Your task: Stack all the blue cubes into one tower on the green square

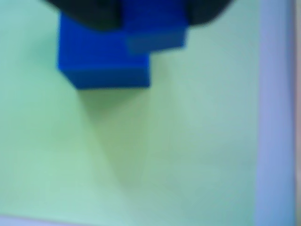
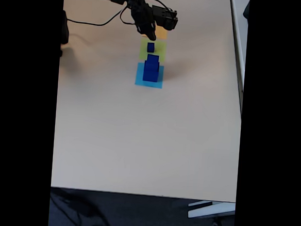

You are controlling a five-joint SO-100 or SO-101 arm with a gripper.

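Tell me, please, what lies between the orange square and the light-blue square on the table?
In the fixed view, the green square lies between the orange square and light-blue square, with one small blue cube on it.

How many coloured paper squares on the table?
3, in a row in the fixed view: orange square farthest, green square in the middle, light-blue square nearest.

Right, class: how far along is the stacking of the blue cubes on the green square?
Barely begun. One small blue cube sits on the green square. The gripper hovers just above it. The blurred wrist view shows a smaller cube gripped between its fingers. The remaining cubes stand stacked on the light-blue square, not yet moved.
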